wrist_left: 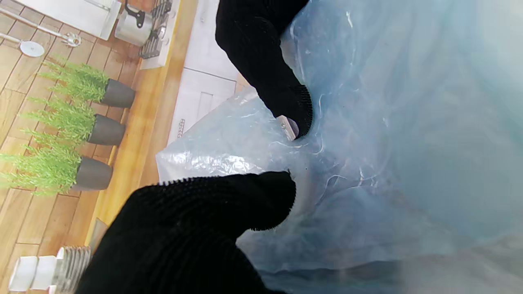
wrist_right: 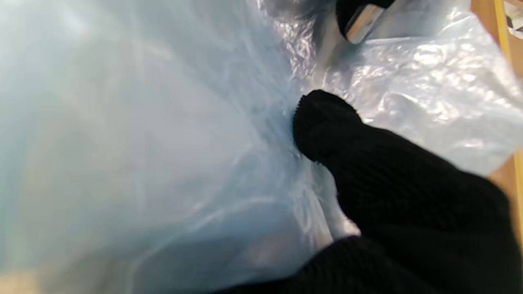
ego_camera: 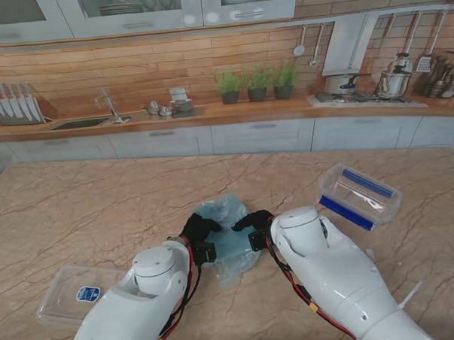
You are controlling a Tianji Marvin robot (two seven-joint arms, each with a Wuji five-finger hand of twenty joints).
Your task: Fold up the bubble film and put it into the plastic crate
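Observation:
The bubble film (ego_camera: 229, 244) is a pale blue, see-through sheet bunched up on the marble table in front of me. My two black-gloved hands meet on it: the left hand (ego_camera: 198, 228) on its left side, the right hand (ego_camera: 252, 220) on its right. In the left wrist view the thumb and a finger of the left hand (wrist_left: 196, 228) are apart over the film. In the right wrist view the film (wrist_right: 143, 143) lies close against the lens, and a finger of the right hand (wrist_right: 408, 196) presses into a fold. The clear plastic crate (ego_camera: 360, 196) with blue clips stands to the right, apart from both hands.
A clear flat lid or tray (ego_camera: 74, 293) with a blue label lies near me on the left, beside my left arm. The marble table (ego_camera: 101, 213) stretches away to a kitchen counter with a sink, potted plants and a stove.

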